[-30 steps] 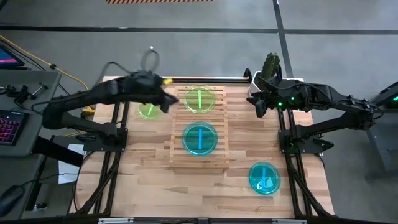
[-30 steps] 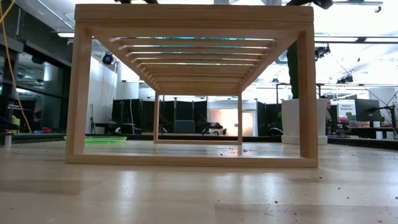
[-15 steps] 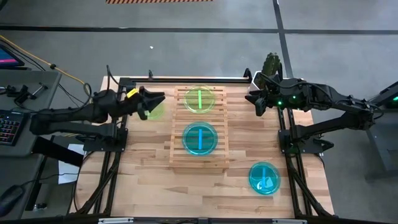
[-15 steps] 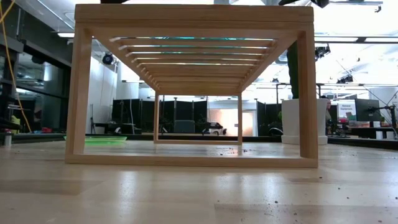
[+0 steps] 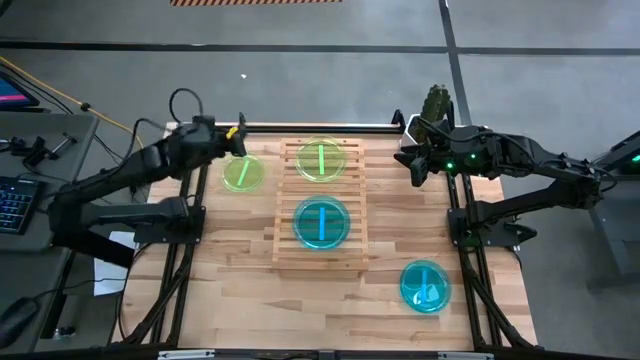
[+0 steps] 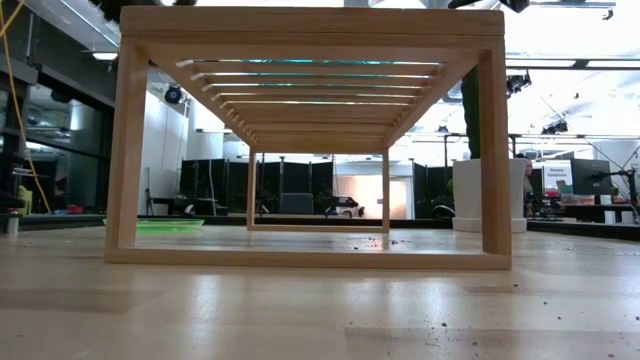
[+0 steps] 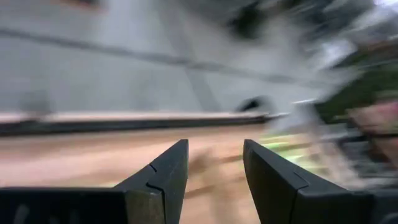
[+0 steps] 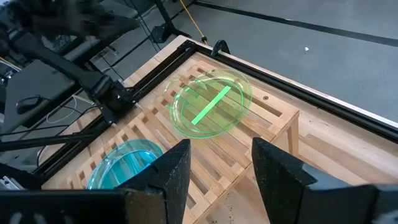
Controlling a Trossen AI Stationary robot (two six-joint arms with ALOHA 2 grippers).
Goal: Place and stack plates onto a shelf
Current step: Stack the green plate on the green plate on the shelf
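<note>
A lime green plate (image 5: 320, 160) and a cyan plate (image 5: 321, 222) lie on top of the light-wood slatted shelf (image 5: 352, 215); the right wrist view shows both, the green plate (image 8: 210, 104) and the cyan plate (image 8: 127, 163). A second green plate (image 5: 242, 173) lies on the table left of the shelf, seen edge-on in the low view (image 6: 155, 226). A second cyan plate (image 5: 425, 285) lies on the table near the right near corner. My left gripper (image 5: 238, 137) is open, above the far left table edge, beyond the green plate. My right gripper (image 5: 412, 163) is open, right of the shelf's far end.
Black frame rails (image 5: 320, 129) run along the table's far edge and down both sides. A small potted cactus (image 5: 436, 105) stands at the far right corner. Bare wood lies near the table's near edge (image 5: 300, 310).
My left gripper has drawn back from over the shelf's left side, leftward, then swung toward the far left edge of the table. The green plate left of the shelf now shows uncovered. The left wrist view is blurred by motion. The right arm has kept still.
</note>
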